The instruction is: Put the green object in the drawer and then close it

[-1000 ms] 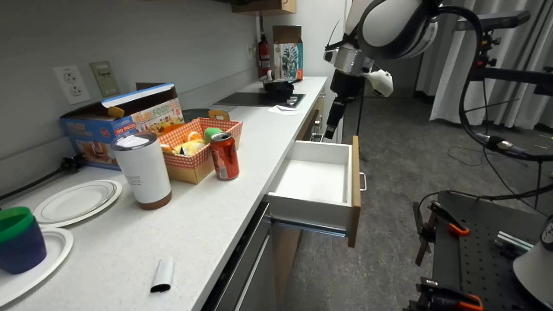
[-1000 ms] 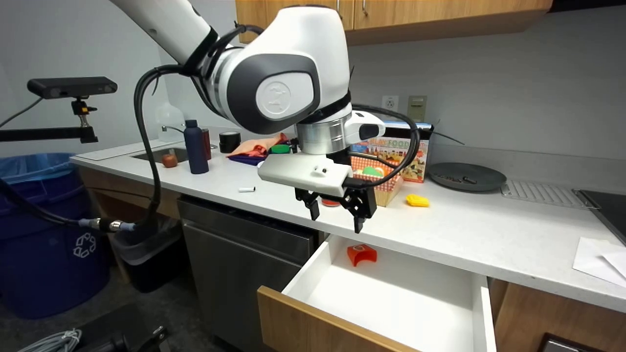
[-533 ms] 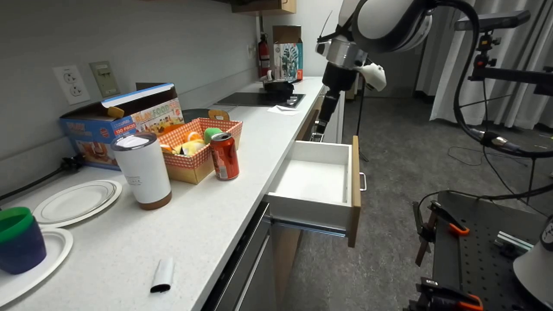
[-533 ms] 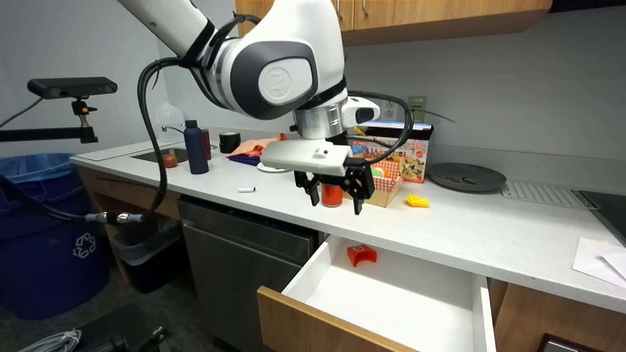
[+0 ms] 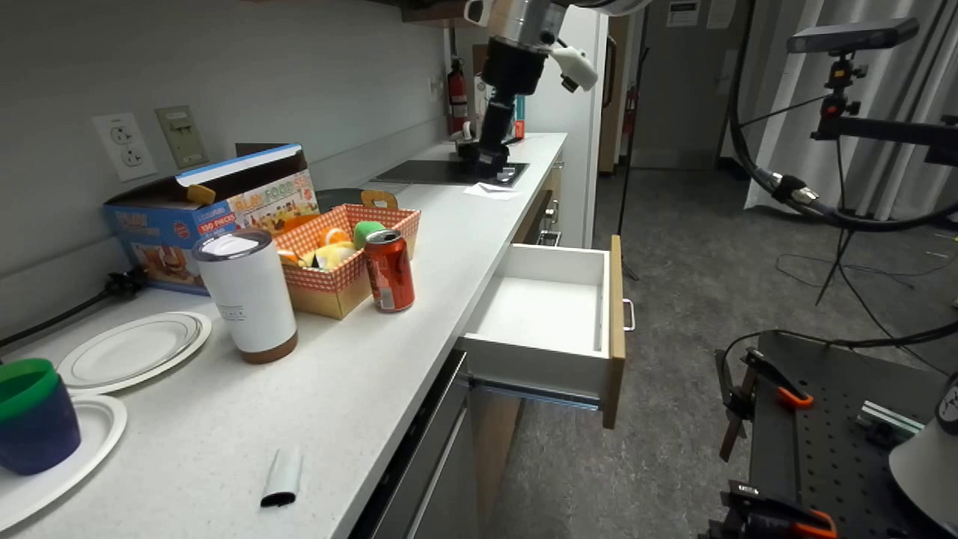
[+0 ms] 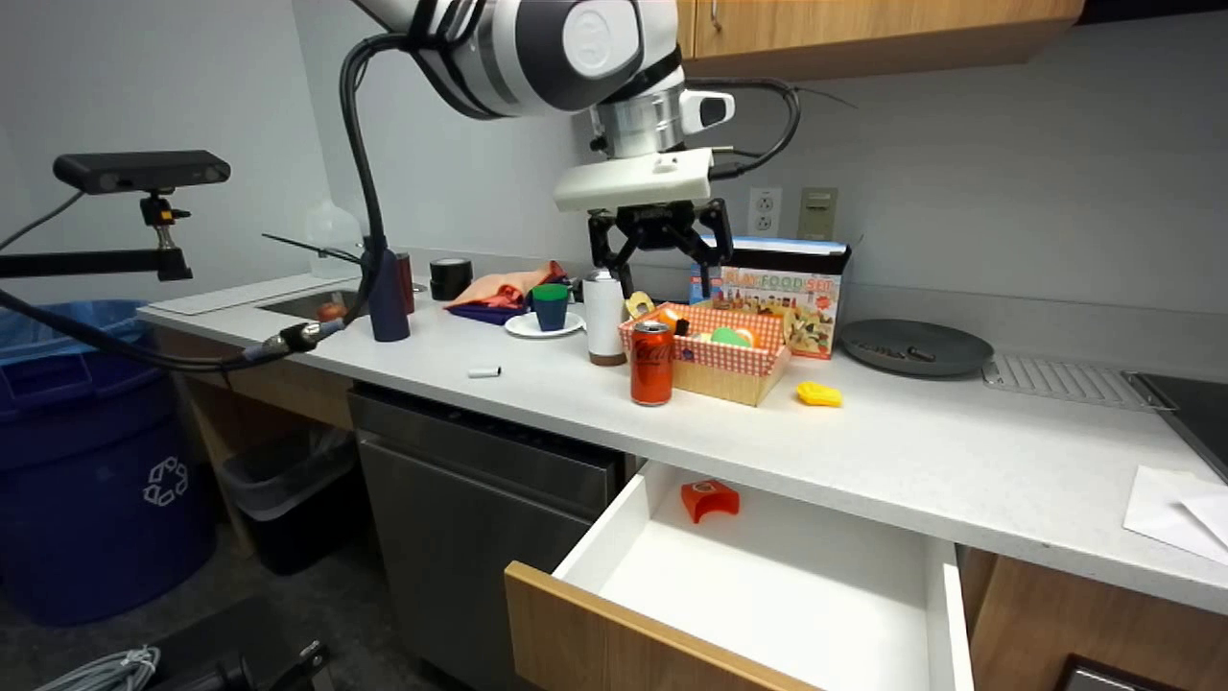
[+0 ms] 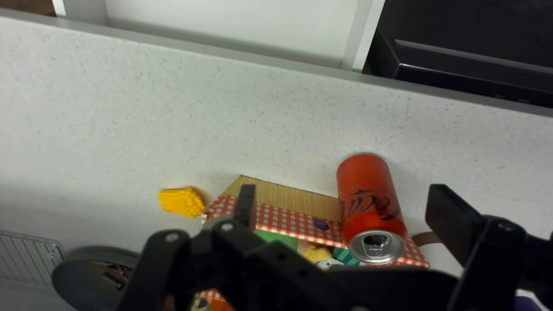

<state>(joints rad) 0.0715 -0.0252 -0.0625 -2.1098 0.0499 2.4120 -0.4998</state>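
The gripper (image 6: 668,274) hung above the counter (image 6: 911,451), pointing down, with its two black fingers (image 7: 451,220) spread wide apart. The small bright green lump (image 6: 729,337) lay among other coloured toy pieces (image 5: 337,253) in a basket (image 6: 715,382) with a red-and-white checked lining; in the wrist view the gripper hid part of it. A red Coca-Cola can (image 6: 651,369) stood upright just beside the basket, and through the space between the fingers the wrist view showed the can and the basket's checked edge. Below the counter edge the wood-fronted drawer (image 6: 787,585), white inside, stood pulled out, and a small orange-red piece (image 6: 705,494) lay in it towards the back. A yellow toy piece (image 6: 818,393) rested on the counter near the basket's other end. Behind the basket stood a Play Food Set box (image 6: 787,299), and farther along a dark round plate (image 6: 964,355) lay beside a wire rack (image 6: 1074,381). In an exterior view a white tumbler (image 5: 254,307) with a brown base stood near the basket, and near it were white plates (image 5: 135,350), one of them holding a green-topped dark blue cup (image 5: 37,434); a short white tube (image 5: 283,475) lay on the counter nearer the front edge.
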